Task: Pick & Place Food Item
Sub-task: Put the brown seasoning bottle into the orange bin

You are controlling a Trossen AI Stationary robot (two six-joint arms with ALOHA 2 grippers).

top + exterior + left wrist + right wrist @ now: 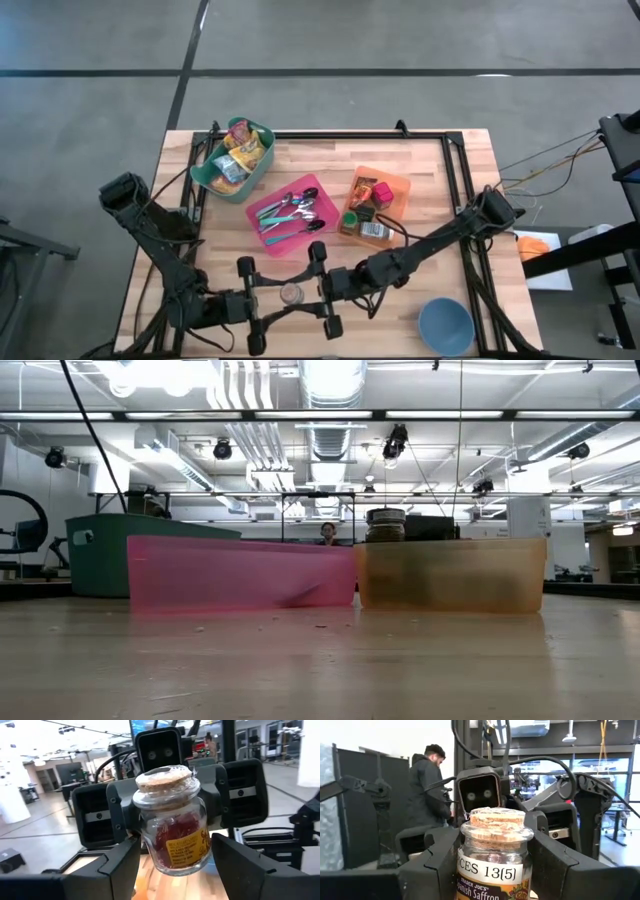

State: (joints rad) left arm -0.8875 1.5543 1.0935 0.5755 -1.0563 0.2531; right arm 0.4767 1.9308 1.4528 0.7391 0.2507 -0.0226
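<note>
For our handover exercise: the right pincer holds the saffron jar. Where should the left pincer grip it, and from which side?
Probably the saffron jar's glass body, below the flared neck and cork lid, approaching head-on opposite the right pincer. Open fingers of the left pincer flank that body, and the neck's lip would stop slipping.

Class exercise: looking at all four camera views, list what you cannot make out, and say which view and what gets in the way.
- Saffron jar: label cut off by the right wrist view's bottom edge.
- Jar: label print blurred in the left wrist view.
- Pink tray and orange tray: walls hide contents in the low view.
- Green bin: packets too small to identify from above.
</note>
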